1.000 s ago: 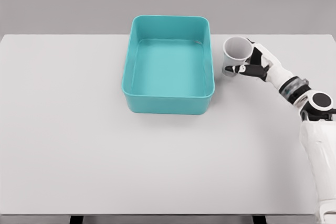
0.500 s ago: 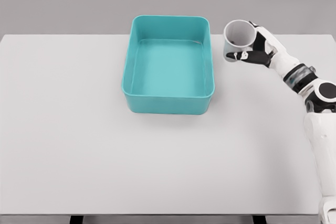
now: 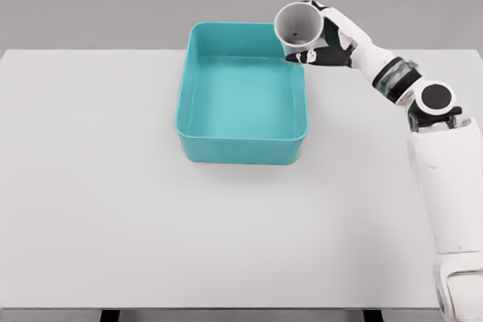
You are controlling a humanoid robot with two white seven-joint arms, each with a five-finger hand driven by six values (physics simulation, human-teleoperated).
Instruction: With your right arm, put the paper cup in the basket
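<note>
Plain grey backdrop, flat white table (image 3: 226,224) filling the head view, nothing on it but the bin.

Right hand (image 3: 323,38): white five-finger hand with dark joints, fingers curled around the side of the small white paper cup (image 3: 299,26), thumb-side digits showing dark below the cup's base. Grasp looks closed and firm, though the contact on the cup's far side is hidden. Cup is off the table, tilted so its open mouth faces the camera, dark interior visible. It sits over the far right corner of the teal rectangular plastic basket (image 3: 192,73), overlapping the rim there rather than over the middle of the cavity.

Left arm not in the picture.

Basket is empty, long axis running away from the camera, walls fairly tall.

Risks from here, my read:
- Release at this spot: cup is above the corner rim, so it could strike the edge and drop outside onto the table, right of the basket.
- Cup is light and tilted; dropped from height it may bounce or roll out.
- Lowering without moving further left: knuckles or forearm could hit the right wall and shove the basket.
- Paper wall is thin; a hard squeeze could crush it and make release sticky.

Safer: carry further over the centre, lower, then open.
</note>
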